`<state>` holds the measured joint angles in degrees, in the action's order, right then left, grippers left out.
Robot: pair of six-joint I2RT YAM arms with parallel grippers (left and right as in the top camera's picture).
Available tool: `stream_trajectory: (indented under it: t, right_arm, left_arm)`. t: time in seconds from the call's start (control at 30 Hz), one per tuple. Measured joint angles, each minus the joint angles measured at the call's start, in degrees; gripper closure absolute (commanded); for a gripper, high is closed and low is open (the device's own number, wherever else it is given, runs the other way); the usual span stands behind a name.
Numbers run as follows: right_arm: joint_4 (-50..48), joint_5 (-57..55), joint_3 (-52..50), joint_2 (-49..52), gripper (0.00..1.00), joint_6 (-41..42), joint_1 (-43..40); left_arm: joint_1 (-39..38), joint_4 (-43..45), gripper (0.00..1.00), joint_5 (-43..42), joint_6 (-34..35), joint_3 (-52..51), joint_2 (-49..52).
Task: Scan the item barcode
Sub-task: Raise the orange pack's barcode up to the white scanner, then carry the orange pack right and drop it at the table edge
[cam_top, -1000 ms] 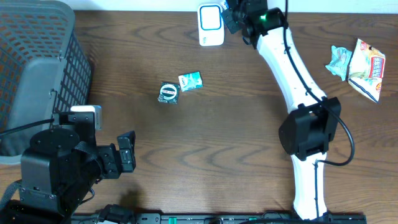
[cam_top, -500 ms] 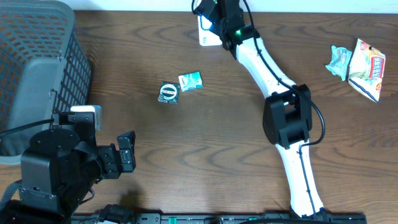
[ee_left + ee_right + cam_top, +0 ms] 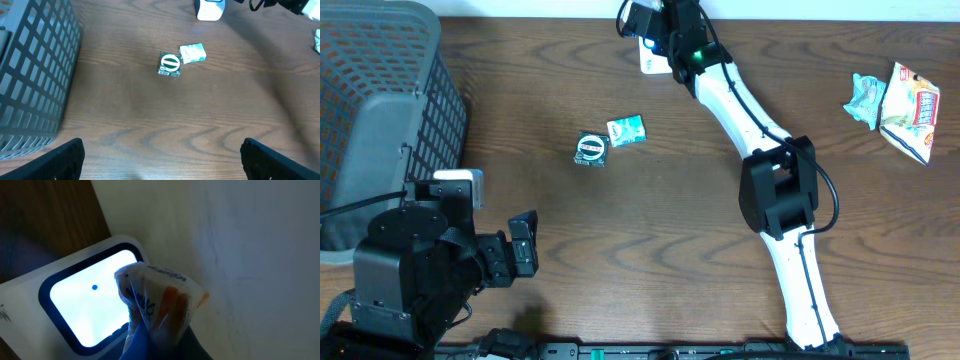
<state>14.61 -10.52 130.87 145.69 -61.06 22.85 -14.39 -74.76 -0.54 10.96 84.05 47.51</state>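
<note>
Your left tool (image 3: 524, 243) sits at 7 o'clock, released and with nothing in it. Near the middle of the table (image 3: 680, 230) you can count two small items, one dark packet (image 3: 591, 149) and one teal packet (image 3: 626, 130), just beside each other. At 9 o'clock stands one basket (image 3: 380, 100). At 2 o'clock lie two more, a crumpled bag (image 3: 865, 100) and a white bag (image 3: 910, 100). At 12 o'clock your right tool (image 3: 645, 20) is clenched on one clear-wrapped packet (image 3: 160, 300), just in front of the lit window of the one scanner (image 3: 75, 310). I judge that the presenting is still going on. Whether the barcode was read, I cannot tell.
</note>
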Motion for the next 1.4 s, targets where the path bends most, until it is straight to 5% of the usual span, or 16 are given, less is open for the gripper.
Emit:
stream_trajectory:
  t: [0.8,1.27,1.3,1.4]
  right_arm:
    - [-1.0,-5.6,0.0,0.7,0.99,9.9,-0.3]
    - [28.4,-18.0,0.2,-4.2,0.99,33.2,-20.3]
    - [29.9,-17.8,0.2,-4.2,0.96,34.8,-21.8]
    - [33.2,-17.0,0.2,-4.2,0.40,39.0,-26.1]
  left_arm:
    - [0.0,0.0,0.02,0.0,0.0,0.0,0.0]
    - [0.0,0.0,0.02,0.0,0.0,0.0,0.0]
    - [0.0,0.0,0.02,0.0,0.0,0.0,0.0]
    - [0.0,0.0,0.02,0.0,0.0,0.0,0.0]
